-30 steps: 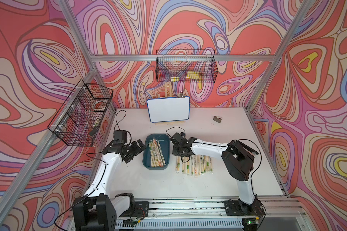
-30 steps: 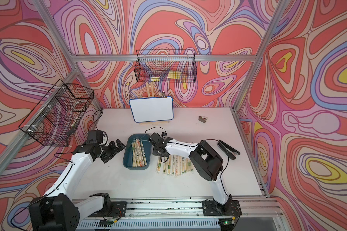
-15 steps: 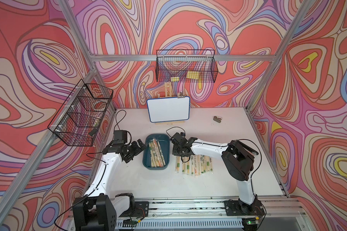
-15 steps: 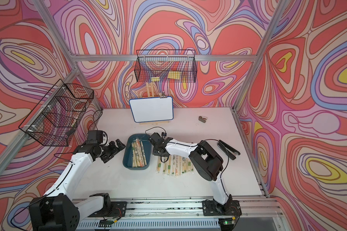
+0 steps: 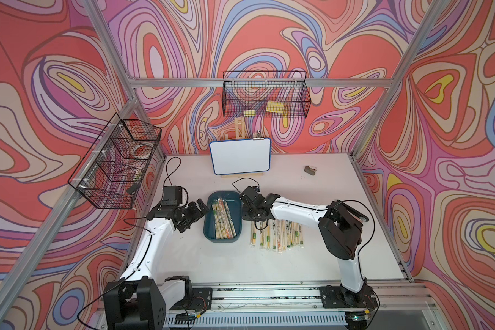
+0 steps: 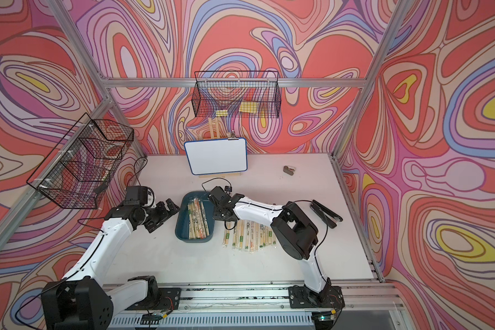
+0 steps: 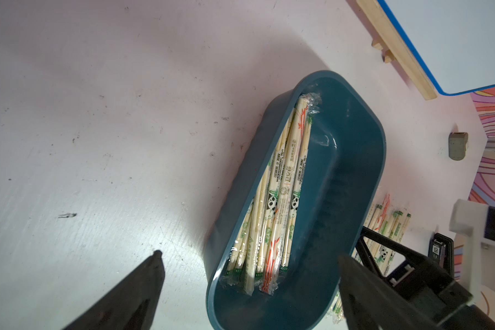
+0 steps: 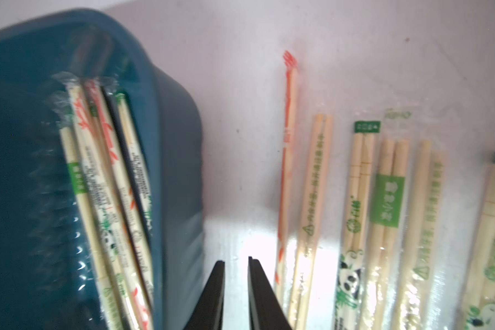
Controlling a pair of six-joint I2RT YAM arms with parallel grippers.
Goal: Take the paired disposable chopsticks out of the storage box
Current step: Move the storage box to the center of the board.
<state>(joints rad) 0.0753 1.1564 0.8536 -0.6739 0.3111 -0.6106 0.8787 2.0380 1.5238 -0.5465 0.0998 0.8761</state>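
We list: storage box [image 5: 207,227] central on the surface [image 5: 312,265], paired disposable chopsticks [image 5: 223,218] inside, more pairs [image 5: 276,235] rowed beside its long side; left gripper [image 5: 199,214] spread wide; right gripper [image 8: 236,263] narrowly parted between box and row, seemingly pinching nothing.

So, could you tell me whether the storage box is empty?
No, the left wrist view shows several paired disposable chopsticks lying inside the storage box.
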